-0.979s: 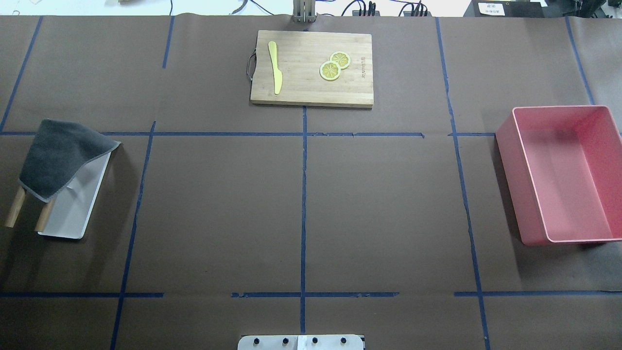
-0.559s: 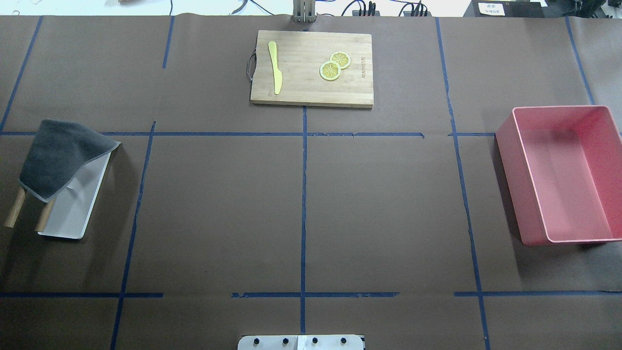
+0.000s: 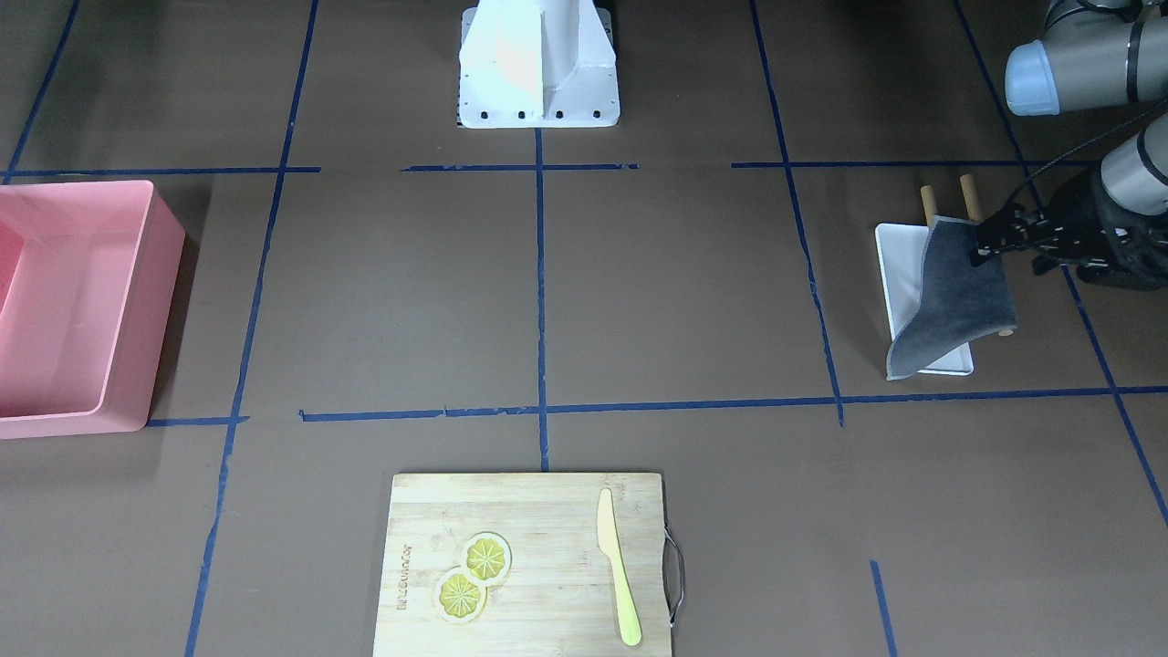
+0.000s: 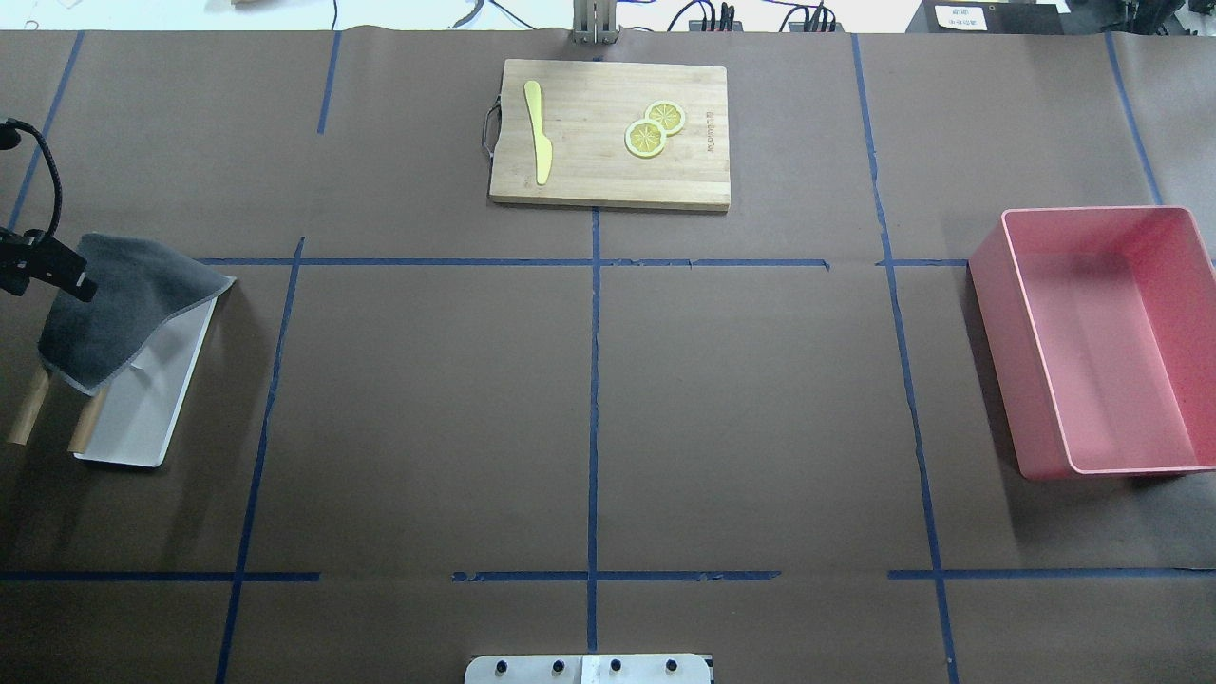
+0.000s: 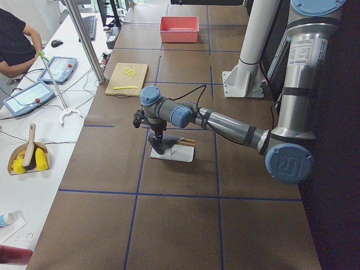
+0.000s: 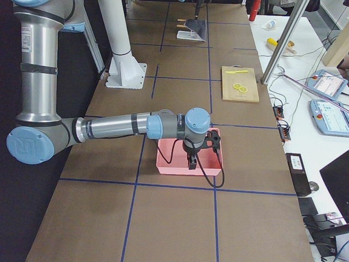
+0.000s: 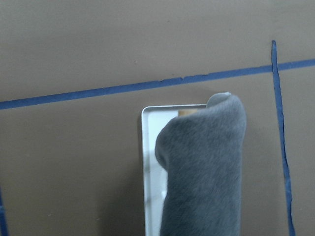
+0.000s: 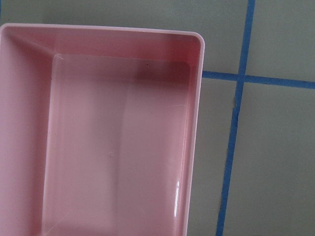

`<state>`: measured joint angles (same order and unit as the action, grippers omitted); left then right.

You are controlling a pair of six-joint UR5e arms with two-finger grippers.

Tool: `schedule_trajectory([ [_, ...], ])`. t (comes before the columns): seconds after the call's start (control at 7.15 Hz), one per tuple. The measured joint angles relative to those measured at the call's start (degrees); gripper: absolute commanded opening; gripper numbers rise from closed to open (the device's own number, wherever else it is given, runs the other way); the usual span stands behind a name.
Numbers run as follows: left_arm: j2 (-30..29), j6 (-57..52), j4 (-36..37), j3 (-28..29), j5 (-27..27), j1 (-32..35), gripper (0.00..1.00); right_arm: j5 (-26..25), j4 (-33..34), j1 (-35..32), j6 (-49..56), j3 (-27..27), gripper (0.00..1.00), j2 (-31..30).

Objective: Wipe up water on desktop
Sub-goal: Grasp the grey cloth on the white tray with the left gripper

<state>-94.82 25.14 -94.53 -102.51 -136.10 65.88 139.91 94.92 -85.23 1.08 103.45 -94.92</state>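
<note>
Wiping looks unstarted; the grey cloth (image 3: 958, 301) drapes the white tray (image 3: 899, 274) at frame right, left tool (image 3: 987, 242) at its corner, grip untellable; right tool (image 6: 192, 161), state untellable, hovers over the pink bin (image 6: 169, 158); the table (image 3: 675, 292) fills the frame, no water discernible.

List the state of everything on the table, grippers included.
grey cloth: draped over the tray, hanging, unspread.
white tray: partly covered by the cloth.
left gripper: at the cloth's corner; grip unclear.
right gripper: over the pink bin; cannot tell.
pink bin: upright, empty.
desktop: no water visible.
cutting board: holds knife, two lemon slices.
</note>
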Motion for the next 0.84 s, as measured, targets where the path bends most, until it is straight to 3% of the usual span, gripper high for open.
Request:
schedule_trajectory([
  [0.14, -0.7, 0.3, 0.0, 0.4, 0.1, -0.4, 0.62, 0.0, 0.0, 0.3, -0.1, 0.0, 1.00, 0.0],
  [0.56, -1.4, 0.4, 0.0, 1.3, 0.4, -0.7, 0.08, 0.0, 0.0, 0.8, -0.1, 0.0, 1.00, 0.0],
  [0.84, -1.5, 0.4, 0.0, 1.3, 1.0, -0.7, 0.00, 0.0, 0.0, 0.9, -0.1, 0.0, 1.00, 0.0],
])
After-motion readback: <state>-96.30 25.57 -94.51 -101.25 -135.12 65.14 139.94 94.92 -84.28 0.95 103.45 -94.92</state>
